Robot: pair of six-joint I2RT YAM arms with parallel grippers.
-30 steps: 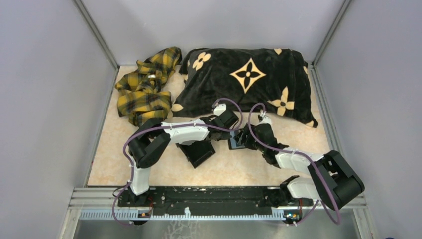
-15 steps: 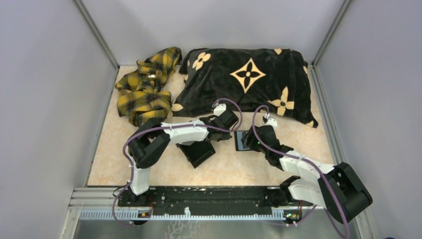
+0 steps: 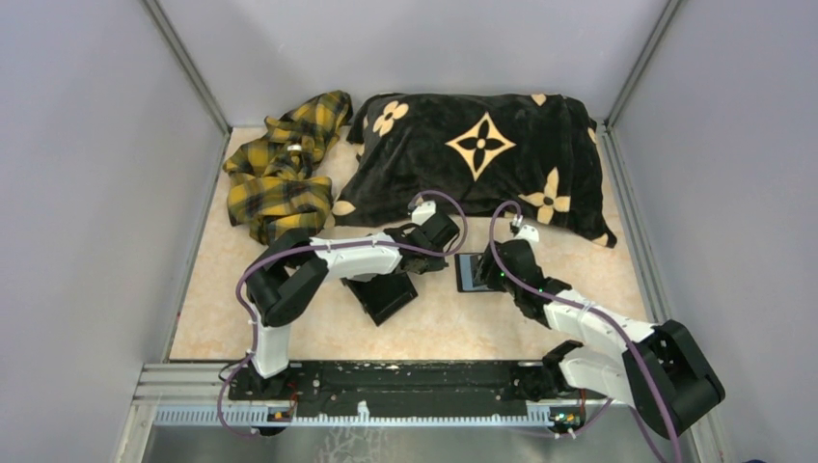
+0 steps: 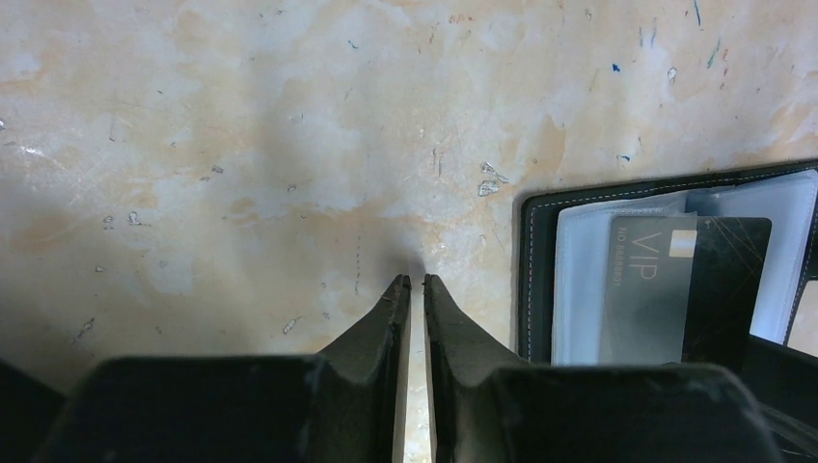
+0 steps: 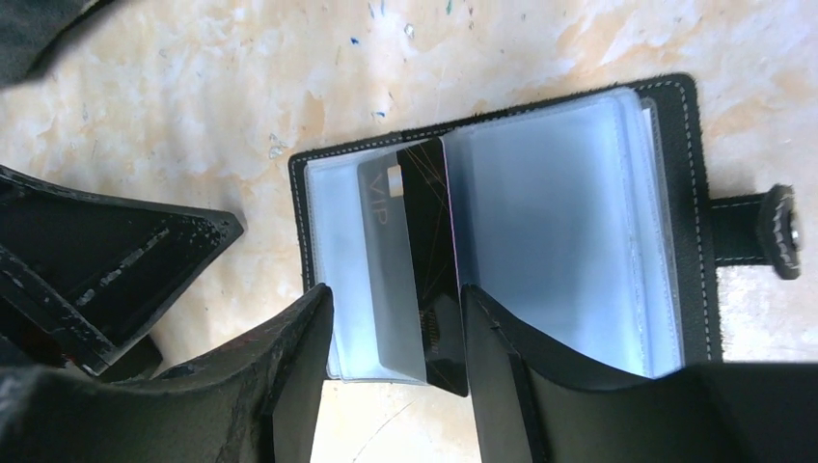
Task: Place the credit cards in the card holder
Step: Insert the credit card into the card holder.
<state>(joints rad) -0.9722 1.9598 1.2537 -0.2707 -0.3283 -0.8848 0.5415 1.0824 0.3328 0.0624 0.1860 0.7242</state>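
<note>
Card holder (image 5: 550, 193) open flat on table (image 4: 241, 145). 1 dark card (image 5: 424, 260) partly in sleeve. Right fingers (image 5: 309, 328) apart, astride card. Left fingers (image 4: 400, 294) almost together, empty.

Card holder (image 3: 469, 273) lies open on the table (image 3: 224, 311).

Ahead of my left fingers (image 4: 381, 333) the desk (image 4: 241, 145) lies bare and wide, and only the open card holder (image 4: 666, 280), just to their right, bars that side. My right fingers (image 5: 299, 357) stand apart over the card holder's near edge, with my left gripper crowding close on their left. Farther back, the pillow (image 3: 482, 154) and the plaid cloth (image 3: 280, 174) fill the desk's far side, while bare strips run along both side walls.
</note>
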